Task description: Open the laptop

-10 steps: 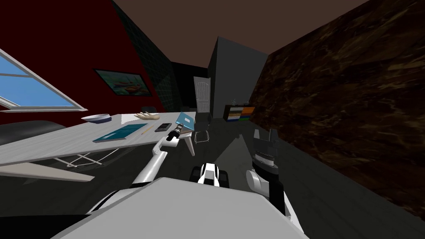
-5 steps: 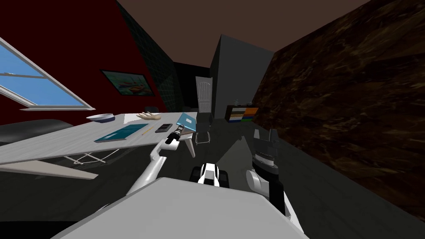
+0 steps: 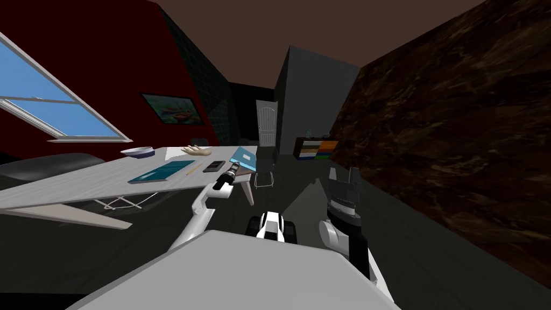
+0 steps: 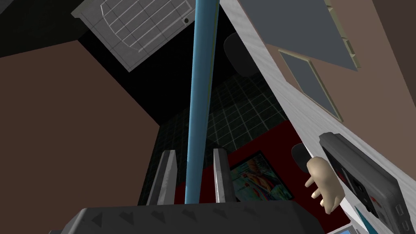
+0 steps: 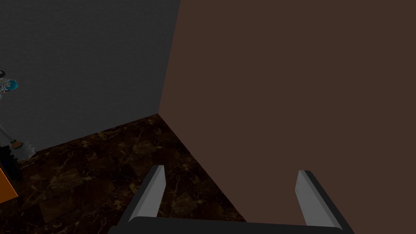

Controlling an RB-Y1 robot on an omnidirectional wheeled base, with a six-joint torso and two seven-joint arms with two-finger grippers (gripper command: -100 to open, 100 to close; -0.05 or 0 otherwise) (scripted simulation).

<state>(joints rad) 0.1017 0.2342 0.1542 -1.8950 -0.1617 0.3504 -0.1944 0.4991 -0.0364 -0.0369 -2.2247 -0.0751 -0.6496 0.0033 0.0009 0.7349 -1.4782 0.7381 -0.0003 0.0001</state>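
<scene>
A laptop with a blue lid lies at the far right end of the long white table, its lid tilted up a little. My left arm reaches out to it. My left gripper sits at the lid's near edge. In the left wrist view the lid shows as a thin blue strip running between the two fingers of the left gripper, which stand narrow around it. My right gripper is raised over the floor to the right, its fingers wide apart and empty.
On the table lie a teal book, a dark device, a beige hand-shaped object and a bowl. A dark chair stands just past the table's end. A low shelf and a white door lie beyond.
My head view has swung a little, so the window and table sit further right in the picture. The left elbow has drawn in slightly. The left gripper keeps its hold on the lid.
</scene>
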